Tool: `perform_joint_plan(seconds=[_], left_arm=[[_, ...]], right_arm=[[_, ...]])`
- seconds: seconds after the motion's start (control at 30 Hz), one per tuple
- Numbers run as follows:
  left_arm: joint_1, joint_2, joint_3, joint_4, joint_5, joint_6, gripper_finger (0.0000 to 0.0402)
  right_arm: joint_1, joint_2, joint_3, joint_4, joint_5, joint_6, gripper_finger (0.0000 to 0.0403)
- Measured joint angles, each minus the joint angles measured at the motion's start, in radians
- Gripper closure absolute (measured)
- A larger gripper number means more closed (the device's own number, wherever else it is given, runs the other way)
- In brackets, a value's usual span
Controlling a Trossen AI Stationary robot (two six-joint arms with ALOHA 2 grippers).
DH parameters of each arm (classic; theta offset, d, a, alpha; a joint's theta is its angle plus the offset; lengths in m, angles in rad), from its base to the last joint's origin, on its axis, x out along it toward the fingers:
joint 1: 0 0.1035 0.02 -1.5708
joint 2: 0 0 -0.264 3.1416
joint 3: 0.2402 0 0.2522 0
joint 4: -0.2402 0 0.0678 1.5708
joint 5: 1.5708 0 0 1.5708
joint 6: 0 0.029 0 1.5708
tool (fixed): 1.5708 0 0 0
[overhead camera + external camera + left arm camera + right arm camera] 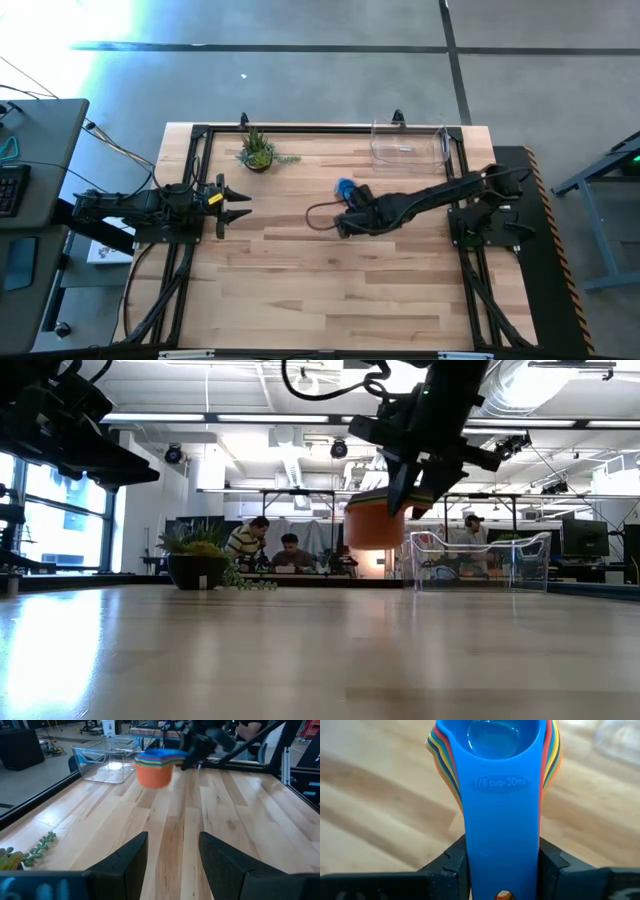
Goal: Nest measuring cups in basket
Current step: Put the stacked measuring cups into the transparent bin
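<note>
Blue and marked one-eighth cup, the top handle of the stacked measuring cups fills the right wrist view, with orange, yellow and red rims peeking out on either side beneath it. The right gripper has its fingers closed partway against the two edges of that handle bundle, so the whole nested stack is held by the handles alone. In the low view the stack, orange cup at the bottom, hangs clear above the desk, short of the basket. From above, the basket sits at the far right corner of the desk, and the stack is well apart from it, toward the desk's middle.

The main risk, as I judge it, lies in that grip: the bowls hang out beyond the fingers, so a quick swing toward the basket could make the stack droop or pivot, or let a lower cup slide loose from the nest. Coming in too low could also knock the orange cup against the basket's near wall and push the light, clear bin aside.

The left gripper waits far from the basket, beyond the small plant, its fingers partly open and empty.
</note>
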Motion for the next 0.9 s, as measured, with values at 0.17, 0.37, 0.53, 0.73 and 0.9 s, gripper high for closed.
perform_joint_plan(seconds=[0.17,0.37,0.53,0.73,0.9], left_arm=[[0.000,0.000,0.000,0.000,0.000,0.000,0.0234],[0.000,0.000,0.000,0.000,0.000,0.000,0.0234],[0.000,0.000,0.000,0.000,0.000,0.000,0.0234],[0.000,0.000,0.000,0.000,0.000,0.000,0.0234],[0.000,0.000,0.000,0.000,0.000,0.000,0.0234]], right_arm=[[-0.045,-0.056,0.000,-0.070,0.030,-0.021,0.0275],[-0.119,-0.137,0.000,-0.148,0.030,-0.090,0.0275],[-0.194,-0.215,-0.008,-0.186,0.053,-0.171,0.0276],[-0.284,-0.299,-0.008,-0.221,0.072,-0.283,0.0276],[-0.366,-0.341,-0.009,-0.245,0.074,-0.381,0.0276]])
